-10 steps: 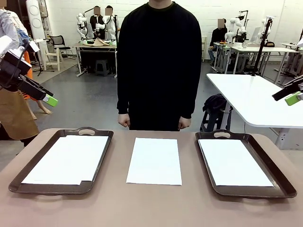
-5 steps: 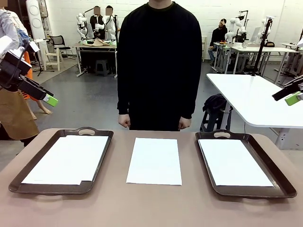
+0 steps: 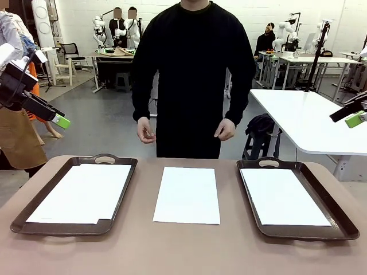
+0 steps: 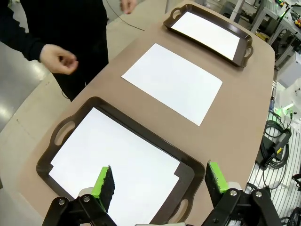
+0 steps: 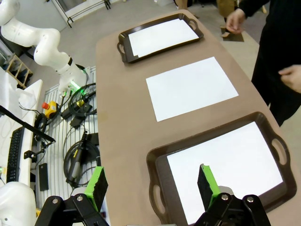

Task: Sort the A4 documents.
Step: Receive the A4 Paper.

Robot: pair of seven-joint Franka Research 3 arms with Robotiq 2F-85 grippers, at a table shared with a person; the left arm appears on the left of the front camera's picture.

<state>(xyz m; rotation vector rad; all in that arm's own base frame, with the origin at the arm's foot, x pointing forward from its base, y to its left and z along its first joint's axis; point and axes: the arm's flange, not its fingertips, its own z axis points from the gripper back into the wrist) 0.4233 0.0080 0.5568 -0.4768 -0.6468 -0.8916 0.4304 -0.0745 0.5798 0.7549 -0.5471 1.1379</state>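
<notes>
**Front view.** The left gripper (image 3: 57, 120) hung high above the table's left edge and the right gripper (image 3: 356, 118) high above its right edge; too little of either showed to tell how the jaws stood. A loose sheet (image 3: 187, 195) lay flat on the bare table (image 3: 183, 252) at its middle, between two trays. The left tray (image 3: 120, 197) near the left edge held a sheet (image 3: 80, 192), and the right tray (image 3: 327, 197) near the right edge held another (image 3: 284, 197). A person stood at the far edge with both hands (image 3: 145, 130) raised clear of the table.

**Left wrist view.** The left gripper (image 4: 160, 181) stood wide open and empty above the near end of the left tray (image 4: 188, 176), touching nothing. The loose sheet (image 4: 172, 82) lay beyond it, apart from both trays.

**Right wrist view.** The right gripper (image 5: 153, 183) was likewise spread wide and empty above the right tray (image 5: 157, 165). The loose sheet (image 5: 191, 87) lay between this tray and the far one (image 5: 123, 40).

**Step in hand.** Judged from the layout, one sheet remained unsorted and no grasp had begun.

**Next move.** It would call for one arm to descend to an edge of the loose sheet. A thin sheet lying flat offers no grip, so an edge would likely have to be slid past the table's edge or lifted first. The person's raised hands suggest they might act instead.
</notes>
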